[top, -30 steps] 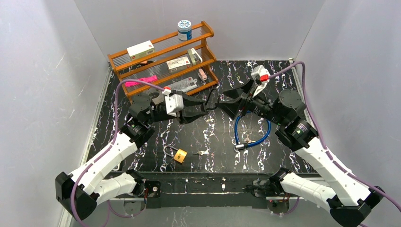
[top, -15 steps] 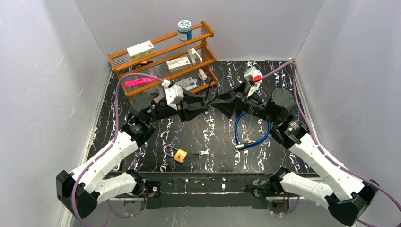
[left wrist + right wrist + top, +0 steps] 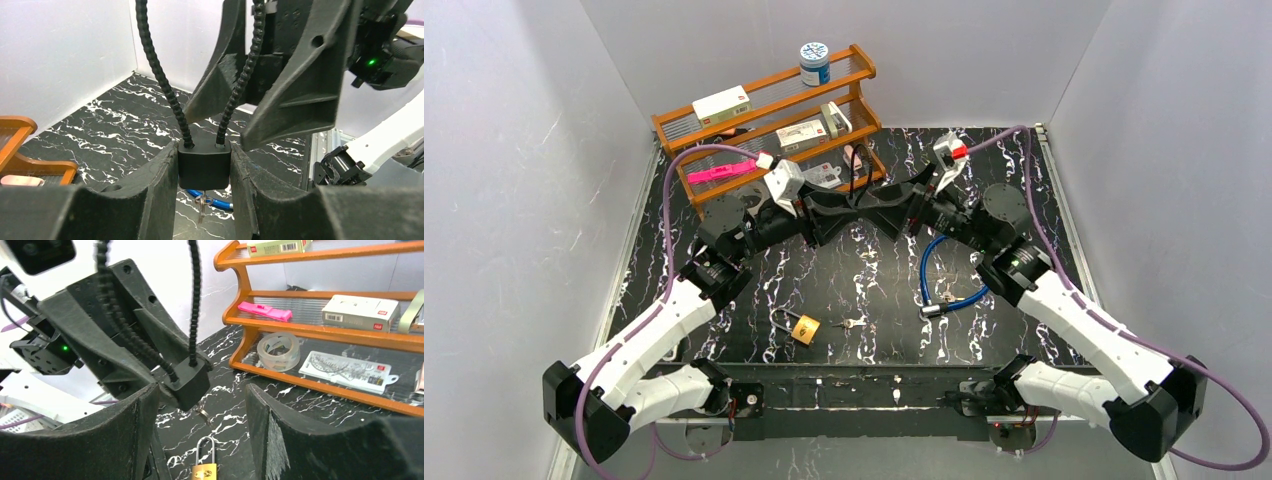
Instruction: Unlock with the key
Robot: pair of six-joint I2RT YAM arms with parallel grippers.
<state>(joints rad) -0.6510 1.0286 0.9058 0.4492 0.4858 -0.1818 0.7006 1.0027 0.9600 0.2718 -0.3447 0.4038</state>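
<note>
My left gripper [image 3: 204,172] is shut on the body of a black cable lock [image 3: 204,167] and holds it above the table, its black cable [image 3: 856,165] looping upward. A small key [image 3: 201,205] on a ring hangs from the underside of the lock body. My right gripper [image 3: 882,208] faces the left one, tip to tip, and is open. Its fingers [image 3: 295,100] stand either side of the cable just above the lock body. In the right wrist view the lock body [image 3: 189,380] and the key [image 3: 202,412] sit just beyond my open right gripper [image 3: 200,401].
A brass padlock [image 3: 803,328] and a loose small key [image 3: 852,323] lie on the black marbled table near the front. A blue cable lock [image 3: 954,280] lies under the right arm. An orange shelf rack [image 3: 764,110] with boxes, tape and a jar stands at the back left.
Both grippers have moved toward the back of the table. The right gripper has closed in on the left one, so its open fingers now flank the lock's cable.
</note>
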